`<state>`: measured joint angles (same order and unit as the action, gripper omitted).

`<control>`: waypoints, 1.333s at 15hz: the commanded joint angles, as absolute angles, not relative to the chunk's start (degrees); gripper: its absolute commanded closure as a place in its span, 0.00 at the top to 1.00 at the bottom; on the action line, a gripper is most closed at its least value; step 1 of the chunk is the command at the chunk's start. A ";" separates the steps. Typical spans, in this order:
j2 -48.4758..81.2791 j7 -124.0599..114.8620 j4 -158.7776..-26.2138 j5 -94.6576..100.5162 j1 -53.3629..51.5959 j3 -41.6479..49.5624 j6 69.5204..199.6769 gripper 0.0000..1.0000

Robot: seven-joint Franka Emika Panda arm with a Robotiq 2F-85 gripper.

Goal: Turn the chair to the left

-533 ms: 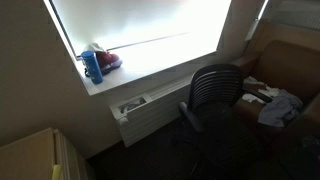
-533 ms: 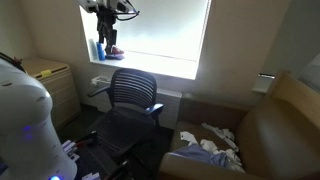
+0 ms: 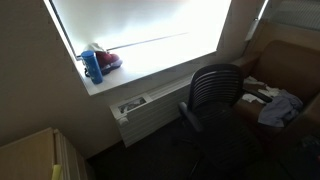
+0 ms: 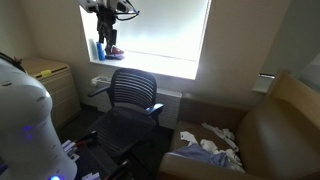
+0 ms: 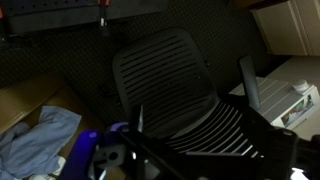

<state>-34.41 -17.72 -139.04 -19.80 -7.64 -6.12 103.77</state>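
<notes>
Chair [image 5: 170,75] well below the gripper [image 5: 150,155]

In an exterior view a rounded white arm link [image 4: 22,120] fills the near lower corner, with small blue lights glowing on its casing. High up, the gripper [image 4: 108,10] shows as a dark silhouette at the top edge, pointing downward. In the wrist view its dark, blurred parts cross the lower edge; how the jaws stand cannot be told
</notes>
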 commanded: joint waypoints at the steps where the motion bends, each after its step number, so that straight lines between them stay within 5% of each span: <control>1: -35.42 -17.22 -139.76 -19.55 -6.48 -7.82 105.41 1.00; 11: -15.34 -38.67 -141.13 -15.47 -5.17 -20.83 146.64 1.00; 15: -10.66 -43.84 -140.73 4.30 -0.73 -17.86 141.48 1.00; 20: -10.20 -36.23 -141.64 5.40 -2.38 -11.95 135.43 1.00</control>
<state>-10.19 -35.93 -141.69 5.20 -1.45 -12.83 135.44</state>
